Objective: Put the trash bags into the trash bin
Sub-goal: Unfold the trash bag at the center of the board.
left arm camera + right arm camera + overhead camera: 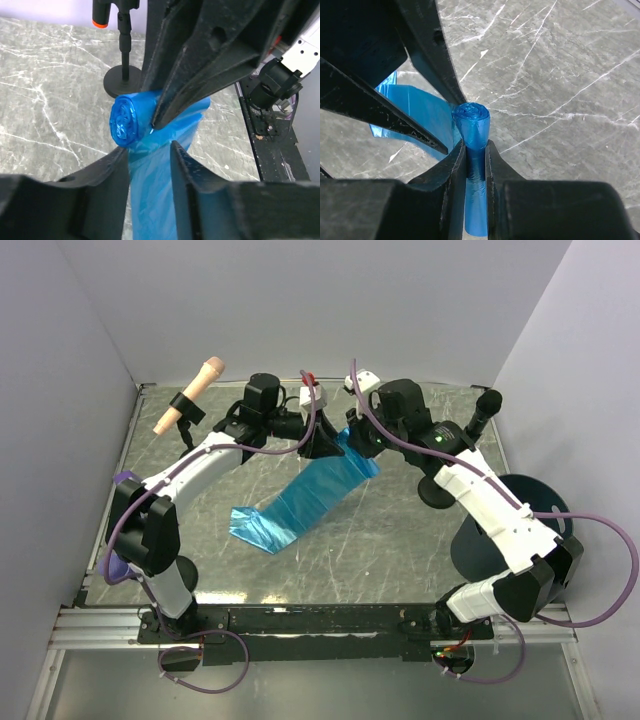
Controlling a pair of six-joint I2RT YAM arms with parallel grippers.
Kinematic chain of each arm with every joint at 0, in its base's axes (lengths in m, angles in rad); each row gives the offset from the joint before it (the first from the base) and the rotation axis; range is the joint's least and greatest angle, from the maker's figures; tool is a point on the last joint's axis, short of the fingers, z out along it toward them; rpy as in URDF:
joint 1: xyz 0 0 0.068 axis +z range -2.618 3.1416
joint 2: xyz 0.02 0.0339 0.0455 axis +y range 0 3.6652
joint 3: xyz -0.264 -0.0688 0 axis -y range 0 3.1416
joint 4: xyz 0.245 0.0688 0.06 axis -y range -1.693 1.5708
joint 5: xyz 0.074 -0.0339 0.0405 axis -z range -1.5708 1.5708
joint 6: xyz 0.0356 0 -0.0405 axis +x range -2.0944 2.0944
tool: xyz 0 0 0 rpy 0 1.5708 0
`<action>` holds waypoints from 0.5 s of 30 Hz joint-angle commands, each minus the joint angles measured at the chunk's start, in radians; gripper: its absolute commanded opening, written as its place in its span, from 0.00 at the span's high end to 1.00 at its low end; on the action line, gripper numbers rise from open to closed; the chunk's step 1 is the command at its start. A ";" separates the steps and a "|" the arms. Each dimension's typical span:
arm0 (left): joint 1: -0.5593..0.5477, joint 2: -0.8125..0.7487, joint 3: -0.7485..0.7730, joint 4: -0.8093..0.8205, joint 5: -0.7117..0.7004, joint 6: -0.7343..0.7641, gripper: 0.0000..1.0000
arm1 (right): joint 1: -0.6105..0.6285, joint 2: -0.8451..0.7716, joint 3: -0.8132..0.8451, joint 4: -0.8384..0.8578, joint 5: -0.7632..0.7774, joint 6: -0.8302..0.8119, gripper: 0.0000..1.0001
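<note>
The trash bags are one bright-blue strip: a tight roll (471,120) with a long sheet (300,500) trailing from it down to the table at the lower left. My right gripper (472,150) is shut on the roll, whose end (126,120) sticks out past the fingertips. Just below the roll, my left gripper (146,150) has the bunched sheet (155,190) filling the gap between its fingers. Both grippers meet nose to nose above the table's back middle: left gripper (322,445), right gripper (350,440). The dark trash bin (535,495) stands at the right, partly hidden by the right arm.
A beige-headed microphone (190,400) on a stand is at the back left. A black microphone (483,410) stands at the back right, with a flat round base (437,492) beside the bin. A stand base (122,80) lies on the table below and to the right of the roll. White walls enclose the table.
</note>
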 commanded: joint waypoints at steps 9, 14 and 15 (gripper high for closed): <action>0.000 -0.002 -0.011 0.007 0.001 -0.007 0.51 | -0.016 -0.030 0.036 0.041 -0.038 0.030 1.00; 0.000 0.010 -0.023 0.015 0.004 -0.005 0.56 | -0.016 -0.039 0.045 0.023 -0.017 -0.036 1.00; 0.003 0.020 -0.020 0.015 0.010 -0.008 0.57 | -0.016 -0.042 0.044 0.023 -0.015 -0.045 1.00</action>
